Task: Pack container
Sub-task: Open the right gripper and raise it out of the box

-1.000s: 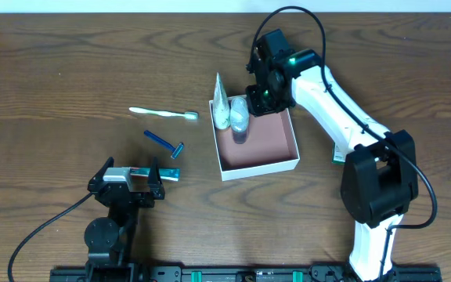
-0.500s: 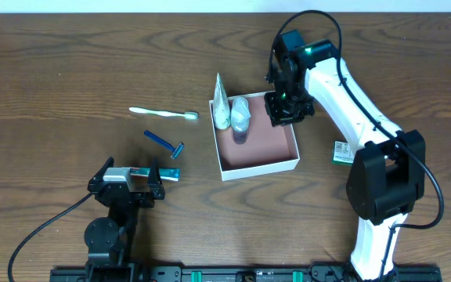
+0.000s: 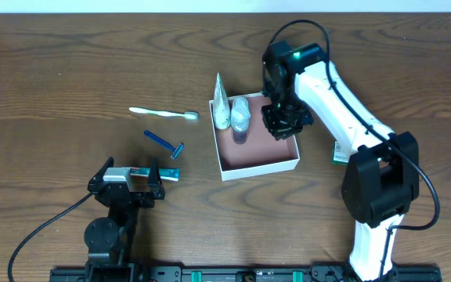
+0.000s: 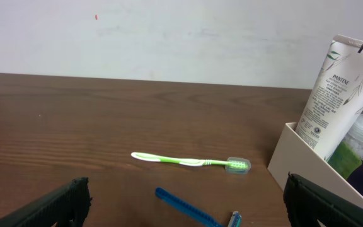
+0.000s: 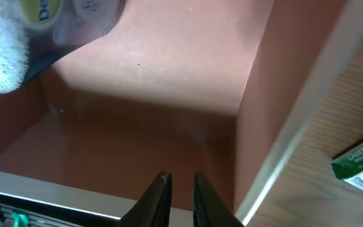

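The container (image 3: 266, 165), a shallow white-walled box with a pinkish-brown inside, sits mid-table. A white Pantene tube (image 3: 220, 102) and a clear bottle (image 3: 240, 116) lean in its left part. My right gripper (image 3: 284, 125) hovers over the container's right half, jaws slightly open and empty; in the right wrist view it (image 5: 181, 180) points at the container's bare floor (image 5: 169, 82). My left gripper (image 3: 130, 168) rests open and empty at the front left, far from the container. The left wrist view shows the container's wall (image 4: 307, 167) and the tube (image 4: 339, 94).
A green toothbrush (image 3: 163, 113) and a blue razor (image 3: 165, 143) lie left of the container, also in the left wrist view as toothbrush (image 4: 188, 161) and razor (image 4: 188, 207). A small teal item (image 3: 171, 174) lies by the left gripper. A green Dettol soap pack (image 3: 340, 153) lies right of the container.
My right gripper moved right, away from the bottle at the container's back left, then came over the container's right half. The left arm has not moved.
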`<act>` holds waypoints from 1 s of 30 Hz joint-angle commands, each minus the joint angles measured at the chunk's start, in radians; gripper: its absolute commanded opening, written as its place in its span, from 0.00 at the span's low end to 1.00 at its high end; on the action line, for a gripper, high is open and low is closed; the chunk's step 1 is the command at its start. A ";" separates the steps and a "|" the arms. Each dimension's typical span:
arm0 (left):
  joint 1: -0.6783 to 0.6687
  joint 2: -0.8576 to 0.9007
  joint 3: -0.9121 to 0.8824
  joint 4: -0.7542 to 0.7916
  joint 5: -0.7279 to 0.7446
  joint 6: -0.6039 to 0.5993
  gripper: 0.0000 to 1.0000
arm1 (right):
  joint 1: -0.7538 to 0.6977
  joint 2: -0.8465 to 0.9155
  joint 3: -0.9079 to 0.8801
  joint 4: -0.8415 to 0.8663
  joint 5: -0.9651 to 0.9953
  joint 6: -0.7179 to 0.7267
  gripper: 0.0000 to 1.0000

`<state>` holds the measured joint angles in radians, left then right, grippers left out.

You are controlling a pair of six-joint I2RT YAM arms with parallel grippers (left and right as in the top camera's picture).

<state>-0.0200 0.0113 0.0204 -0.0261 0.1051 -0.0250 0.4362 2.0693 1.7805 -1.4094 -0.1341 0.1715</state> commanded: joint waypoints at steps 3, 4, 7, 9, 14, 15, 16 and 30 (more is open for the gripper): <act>0.001 -0.001 -0.016 -0.034 0.018 0.006 0.98 | 0.040 -0.005 -0.083 0.032 0.040 0.015 0.10; 0.001 -0.001 -0.016 -0.034 0.018 0.006 0.98 | 0.041 -0.005 -0.097 0.037 0.040 0.016 0.10; 0.001 -0.001 -0.016 -0.034 0.018 0.006 0.98 | 0.042 -0.005 -0.137 0.038 0.040 0.034 0.09; 0.001 -0.001 -0.016 -0.034 0.018 0.006 0.98 | 0.042 -0.005 -0.159 0.042 0.040 0.034 0.08; 0.001 -0.001 -0.016 -0.034 0.018 0.006 0.98 | 0.042 -0.012 -0.173 0.047 0.040 0.034 0.07; 0.001 -0.001 -0.016 -0.034 0.018 0.006 0.98 | 0.042 -0.018 -0.173 0.045 0.040 0.034 0.09; 0.001 -0.001 -0.016 -0.034 0.018 0.006 0.98 | 0.042 -0.026 -0.173 0.040 0.039 0.034 0.08; 0.001 -0.001 -0.016 -0.034 0.018 0.006 0.98 | 0.047 -0.140 -0.174 -0.021 0.028 0.042 0.13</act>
<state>-0.0200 0.0113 0.0204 -0.0261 0.1051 -0.0250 0.4747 1.9518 1.6108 -1.4265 -0.1013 0.1986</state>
